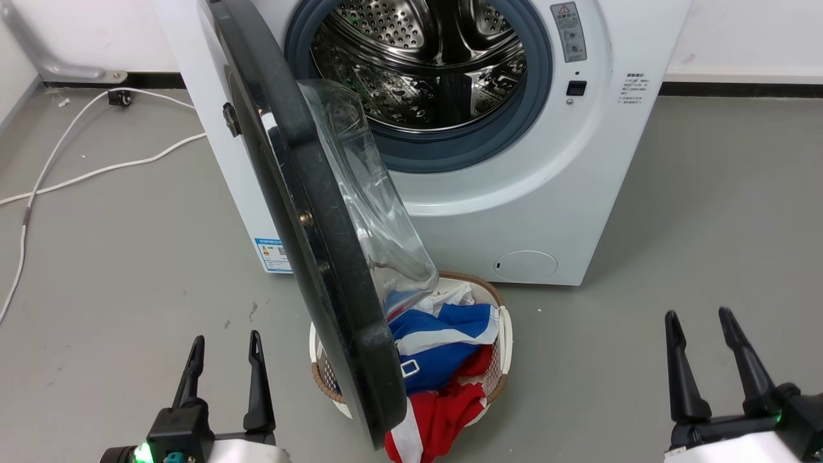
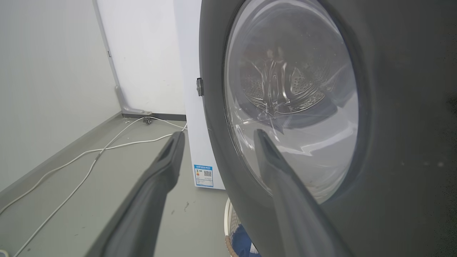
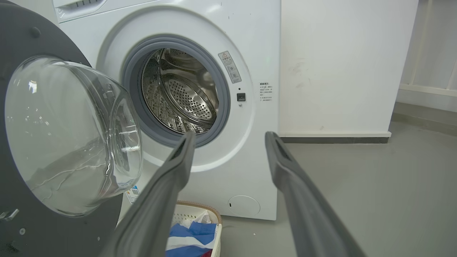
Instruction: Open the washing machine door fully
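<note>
Long blk tapered fingers (image 1: 259, 386), green LED (image 1: 140, 452), pale forearms (image 1: 726, 453)

The washing machine door (image 1: 302, 212) stands ajar left of the drum (image 1: 418, 64), above the basket (image 1: 506, 334).

washing machine door (image 1: 321, 257): black ring, clear glass
machine body (image 1: 553, 193): white
clothes (image 1: 437, 347) at 6 o'clock: blue, white, red
</note>
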`<state>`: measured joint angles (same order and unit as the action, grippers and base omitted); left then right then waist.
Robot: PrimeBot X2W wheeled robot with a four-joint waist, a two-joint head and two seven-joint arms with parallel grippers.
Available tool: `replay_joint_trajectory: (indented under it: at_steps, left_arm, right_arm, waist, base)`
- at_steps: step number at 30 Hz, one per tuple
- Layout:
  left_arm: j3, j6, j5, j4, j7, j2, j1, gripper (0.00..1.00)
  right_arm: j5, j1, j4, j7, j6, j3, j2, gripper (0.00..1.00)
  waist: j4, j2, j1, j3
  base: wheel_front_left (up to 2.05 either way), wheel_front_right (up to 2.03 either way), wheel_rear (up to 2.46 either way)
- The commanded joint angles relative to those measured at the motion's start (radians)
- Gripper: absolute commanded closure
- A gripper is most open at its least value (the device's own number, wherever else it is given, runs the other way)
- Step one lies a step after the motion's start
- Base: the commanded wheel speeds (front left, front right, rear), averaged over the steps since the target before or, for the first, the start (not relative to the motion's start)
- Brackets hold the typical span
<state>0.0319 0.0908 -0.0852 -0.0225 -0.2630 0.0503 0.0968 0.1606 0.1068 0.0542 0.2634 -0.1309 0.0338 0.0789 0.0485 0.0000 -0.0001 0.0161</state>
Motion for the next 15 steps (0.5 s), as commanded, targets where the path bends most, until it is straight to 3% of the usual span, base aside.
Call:
replay_joint_trajectory:
  at_steps: [1, 13, 14, 15]
  left_arm:
    - [0.002, 0.004, -0.004, -0.002, -0.003, 0.0, -0.006, 0.0]
    - [0.004, 0.002, -0.021, -0.017, -0.003, 0.0, -0.002, 0.02]
    - [0.001, 0.007, -0.016, -0.017, -0.003, 0.0, -0.002, 0.55]
    - [0.0, 0.012, -0.014, -0.016, -0.003, 0.0, -0.001, 1.0]
  right_arm:
    - [-0.004, 0.016, -0.015, 0.002, 0.0, 0.008, -0.011, 0.0]
    - [-0.011, 0.047, -0.096, 0.002, 0.0, 0.012, -0.029, 0.0]
    - [-0.007, 0.049, -0.096, 0.002, 0.0, 0.01, -0.03, 0.0]
    - [-0.002, 0.049, -0.097, 0.002, 0.0, 0.007, -0.03, 0.0]
  waist:
    - [0.002, 0.0, 0.0001, 0.0]
    - [0.007, 0.0, 0.0001, -0.001]
    - [0.006, 0.0, 0.0001, -0.002]
    - [0.006, 0.0, 0.0001, -0.003]
  base:
    - [0.0, 0.0, 0.0]
    - [0.0, 0.0, 0.0]
    - [0.0, 0.0, 0.0]
    - [0.0, 0.0, 0.0]
